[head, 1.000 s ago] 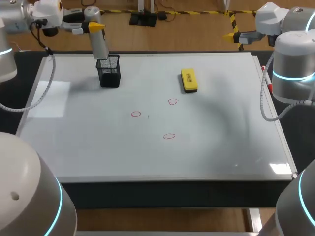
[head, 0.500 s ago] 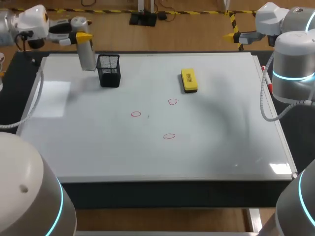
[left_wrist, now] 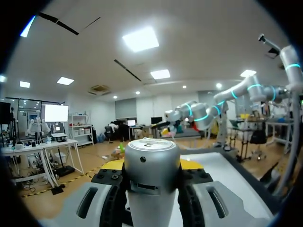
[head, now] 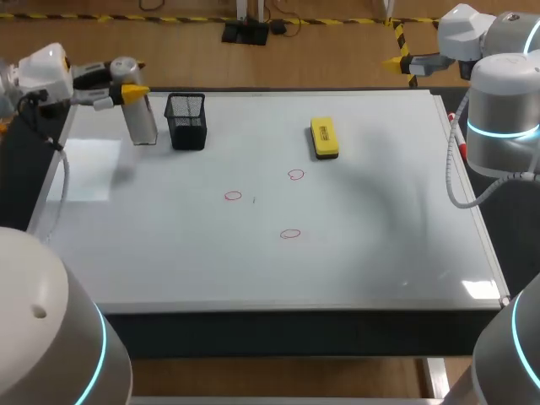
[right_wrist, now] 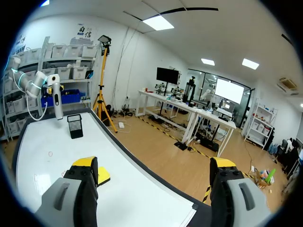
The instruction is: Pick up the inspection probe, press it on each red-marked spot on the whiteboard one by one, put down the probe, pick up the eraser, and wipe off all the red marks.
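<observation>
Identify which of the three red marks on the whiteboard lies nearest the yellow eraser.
The rearmost red mark, just in front of the eraser; the left mark and the front mark lie farther away.

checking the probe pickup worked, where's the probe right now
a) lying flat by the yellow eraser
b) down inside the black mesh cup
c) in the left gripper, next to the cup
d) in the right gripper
c: the probe is clamped near its top by the left gripper, beside the black mesh cup and not in it.
</observation>
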Controlling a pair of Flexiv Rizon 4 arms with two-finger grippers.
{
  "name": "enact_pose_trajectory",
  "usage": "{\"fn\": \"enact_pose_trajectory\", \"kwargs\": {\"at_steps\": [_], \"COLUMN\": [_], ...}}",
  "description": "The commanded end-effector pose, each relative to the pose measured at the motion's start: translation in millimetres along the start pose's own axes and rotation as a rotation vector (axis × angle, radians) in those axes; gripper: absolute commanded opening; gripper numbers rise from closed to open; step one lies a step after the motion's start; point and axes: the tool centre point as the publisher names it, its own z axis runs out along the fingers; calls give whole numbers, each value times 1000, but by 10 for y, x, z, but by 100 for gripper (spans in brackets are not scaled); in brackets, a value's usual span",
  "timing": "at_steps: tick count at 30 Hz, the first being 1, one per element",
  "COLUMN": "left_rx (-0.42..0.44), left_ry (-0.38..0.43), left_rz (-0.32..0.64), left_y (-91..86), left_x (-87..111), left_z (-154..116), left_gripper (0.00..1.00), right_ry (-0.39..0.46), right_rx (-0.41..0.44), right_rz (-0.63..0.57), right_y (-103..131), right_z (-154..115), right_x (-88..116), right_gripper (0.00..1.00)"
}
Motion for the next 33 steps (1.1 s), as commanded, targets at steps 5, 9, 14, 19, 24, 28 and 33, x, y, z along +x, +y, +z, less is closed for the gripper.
{"fn": "enact_pose_trajectory", "kwargs": {"at_steps": [5, 9, 14, 19, 24, 28, 33], "left_rx": [8, 1, 1, 1, 1, 1, 1], "left_ry": [-47, -39, -39, -39, -39, -39, -39], "left_rz": [-1, -9, -9, -9, -9, -9, -9], "left_y": [99, 113, 113, 113, 113, 113, 113], "left_x": [48, 48, 48, 48, 48, 48, 48], "left_z": [-38, -23, -23, -23, -23, -23, -23], "left_gripper": [0, 0, 0, 0, 0, 0, 0], "right_ry": [1, 1, 1, 1, 1, 115, 294], "right_rx": [2, 2, 2, 2, 2, -54, 9], "right_rz": [0, 0, 0, 0, 0, -40, -236], "right_y": [1, 1, 1, 1, 1, 128, 187], "right_z": [2, 2, 2, 2, 2, 72, 189], "right_x": [-5, -5, -5, -5, -5, 72, 222], "right_gripper": [100, 100, 100, 100, 100, 100, 100]}}
